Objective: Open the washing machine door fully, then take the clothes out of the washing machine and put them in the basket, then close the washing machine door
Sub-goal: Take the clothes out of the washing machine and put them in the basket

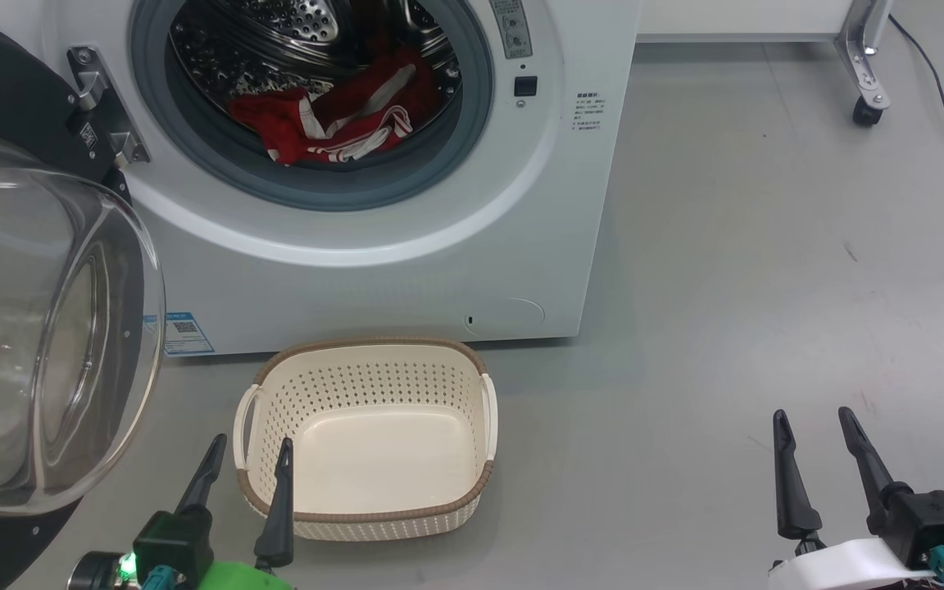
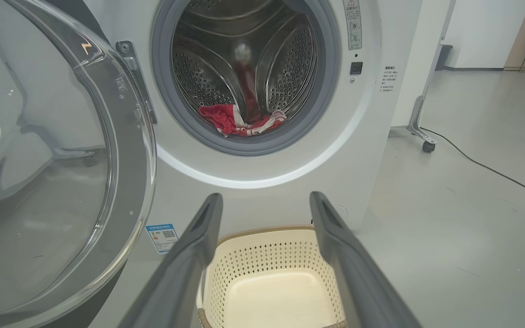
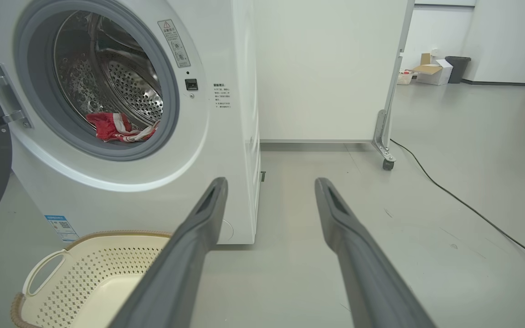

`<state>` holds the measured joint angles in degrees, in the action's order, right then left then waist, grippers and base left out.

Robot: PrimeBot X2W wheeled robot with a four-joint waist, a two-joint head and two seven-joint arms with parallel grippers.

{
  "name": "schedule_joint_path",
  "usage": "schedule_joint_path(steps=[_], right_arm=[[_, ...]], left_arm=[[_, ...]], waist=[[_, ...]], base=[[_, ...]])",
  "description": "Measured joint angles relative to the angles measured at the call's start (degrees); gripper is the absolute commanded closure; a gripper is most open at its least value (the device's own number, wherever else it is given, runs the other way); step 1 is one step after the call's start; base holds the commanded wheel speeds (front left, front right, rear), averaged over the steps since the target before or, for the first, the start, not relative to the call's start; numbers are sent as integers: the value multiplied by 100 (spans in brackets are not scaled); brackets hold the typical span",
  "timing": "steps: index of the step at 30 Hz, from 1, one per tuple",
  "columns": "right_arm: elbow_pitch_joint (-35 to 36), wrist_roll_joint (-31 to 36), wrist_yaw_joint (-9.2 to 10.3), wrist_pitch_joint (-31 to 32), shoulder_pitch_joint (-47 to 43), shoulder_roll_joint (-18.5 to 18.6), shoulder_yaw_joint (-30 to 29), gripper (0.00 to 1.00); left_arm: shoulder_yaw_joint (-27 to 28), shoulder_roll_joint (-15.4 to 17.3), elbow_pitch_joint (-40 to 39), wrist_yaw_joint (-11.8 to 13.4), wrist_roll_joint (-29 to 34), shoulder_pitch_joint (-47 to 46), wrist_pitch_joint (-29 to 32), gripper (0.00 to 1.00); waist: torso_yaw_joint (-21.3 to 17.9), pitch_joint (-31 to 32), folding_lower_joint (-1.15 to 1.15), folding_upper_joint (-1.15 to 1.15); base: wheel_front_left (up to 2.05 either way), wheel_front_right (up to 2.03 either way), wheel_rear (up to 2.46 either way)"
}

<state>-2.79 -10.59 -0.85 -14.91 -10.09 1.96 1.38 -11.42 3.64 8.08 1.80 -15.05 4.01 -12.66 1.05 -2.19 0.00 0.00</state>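
The washing machine (image 1: 456,246) is found standing on a grey floor (image 1: 767,287), its round opening uncovered. The washing machine door (image 1: 38,328) is swung out to the robot's left on its metal hinge (image 1: 103,106), and its bulging clear glass bowl faces outward, near the left gripper. Whether the door is at its full swing cannot be told.

The clothes (image 1: 333,123) are located inside the perforated steel drum (image 1: 308,24), heaped at its bottom towards the front, just behind the grey gasket (image 1: 316,192). Red fabric with white stripes is seen, and none of it hangs over the gasket.

The basket (image 1: 374,381) is set on the floor directly in front of the machine, below the opening and near its base. Its bare cream bottom is seen. A blue label sticker (image 1: 185,332) is noted on the machine's lower left corner, beside the door's edge.

The left gripper (image 1: 251,442) is held low at the basket's near left corner, with its fingers spread apart and nothing between them. One finger overlaps the basket rim in the head view; whether it touches cannot be told. The right gripper (image 1: 812,414) is held over bare floor, well apart from the basket, fingers likewise spread and gripping nothing.

A wheeled frame (image 1: 865,74) and a dark cable (image 1: 943,106) are noted to the right of the machine.
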Motion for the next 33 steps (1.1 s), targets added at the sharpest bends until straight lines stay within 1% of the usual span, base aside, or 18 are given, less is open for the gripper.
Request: schedule_joint_path(steps=[11,17,33], right_arm=[[24,-10,1,0,-1,0,9,0],[30,-25,1,0,-1,0,11,0],[27,-42,1,0,-1,0,20,0]], left_arm=[[-48,-14,-91,3,1,7,1,0],[-68,-21,-93,49,13,8,25,0],[-101,-25,-121,92,40,14,24,0]], waist=[[20,-18,0,0],[26,-26,0,0],[23,2,0,0]], base=[[2,-2,0],[26,-26,0],[71,-71,0]])
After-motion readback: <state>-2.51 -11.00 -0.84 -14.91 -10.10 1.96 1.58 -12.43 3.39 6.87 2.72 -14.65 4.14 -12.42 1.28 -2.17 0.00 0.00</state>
